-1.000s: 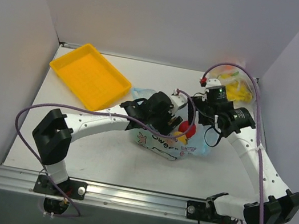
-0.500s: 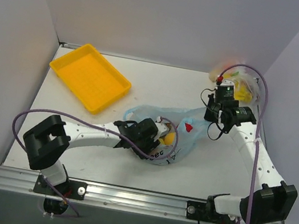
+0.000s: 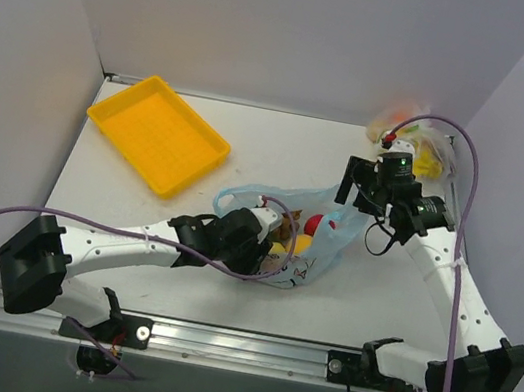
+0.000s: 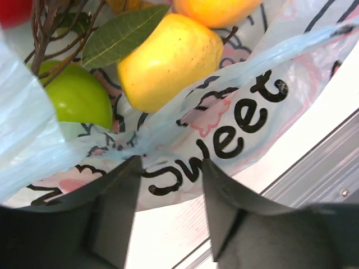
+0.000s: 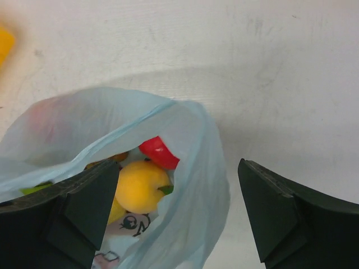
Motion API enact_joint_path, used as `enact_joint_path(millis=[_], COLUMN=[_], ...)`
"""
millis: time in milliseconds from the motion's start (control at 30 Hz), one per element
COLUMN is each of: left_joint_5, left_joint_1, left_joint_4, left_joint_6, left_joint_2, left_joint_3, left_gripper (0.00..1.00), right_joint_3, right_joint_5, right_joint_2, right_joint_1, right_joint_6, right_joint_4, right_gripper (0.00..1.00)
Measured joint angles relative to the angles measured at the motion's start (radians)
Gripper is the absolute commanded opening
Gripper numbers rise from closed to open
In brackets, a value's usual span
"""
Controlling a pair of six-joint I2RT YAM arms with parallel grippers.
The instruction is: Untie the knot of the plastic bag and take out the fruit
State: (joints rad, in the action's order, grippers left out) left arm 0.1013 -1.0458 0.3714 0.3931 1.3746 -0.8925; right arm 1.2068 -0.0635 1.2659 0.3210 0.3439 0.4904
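Observation:
The light blue plastic bag (image 3: 326, 248) lies in the middle of the table with its mouth open; no knot shows. Inside it, the left wrist view shows a yellow pear (image 4: 168, 59), a green apple (image 4: 78, 98), an orange (image 4: 216, 8) and brown twigs (image 4: 50, 28). A red apple (image 5: 160, 152) shows in the right wrist view. My left gripper (image 4: 171, 168) is open, its tips against the bag's "Sweet" panel (image 4: 224, 131) at the near side (image 3: 263, 247). My right gripper (image 5: 179, 190) is wide open and empty above the bag's far right edge (image 3: 346, 193).
A yellow tray (image 3: 156, 132) sits at the back left. A clear bag with yellow-orange contents (image 3: 415, 147) lies in the back right corner. The metal rail (image 4: 320, 168) of the table's front edge runs just near the bag. White walls enclose three sides.
My left gripper has moved toward the near edge and the bag came with it, its mouth spreading open. My right gripper closed on the bag's edge and pulled it to the right, then opened and let it go.

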Motion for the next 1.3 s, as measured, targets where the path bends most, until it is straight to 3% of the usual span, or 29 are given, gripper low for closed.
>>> enact_joint_path(millis=[167, 433, 767, 1033, 1300], left_joint_5=[-0.001, -0.002, 0.048, 0.098, 0.101], left_joint_1=[-0.004, -0.013, -0.013, -0.013, -0.013], left_joint_4=[-0.018, -0.062, -0.089, -0.116, -0.134], left_joint_6=[0.016, 0.058, 0.16, 0.26, 0.215], left_joint_2=[0.006, 0.012, 0.01, 0.024, 0.216], left_joint_3=[-0.032, -0.046, -0.034, -0.059, -0.293], left_gripper=[0.66, 0.73, 0.73, 0.73, 0.75], right_joint_3=[-0.001, -0.159, -0.538, -0.601, -0.605], right_joint_5=[-0.042, -0.1, -0.098, -0.078, -0.077], right_joint_2=[-0.122, -0.242, -0.302, -0.288, -0.284], right_joint_1=[0.111, 0.165, 0.172, 0.2, 0.204], right_joint_6=[0.02, 0.124, 0.231, 0.237, 0.24], right_joint_4=[0.035, 0.069, 0.089, 0.061, 0.016], right_gripper=[1.0, 0.99, 0.54, 0.52, 0.53])
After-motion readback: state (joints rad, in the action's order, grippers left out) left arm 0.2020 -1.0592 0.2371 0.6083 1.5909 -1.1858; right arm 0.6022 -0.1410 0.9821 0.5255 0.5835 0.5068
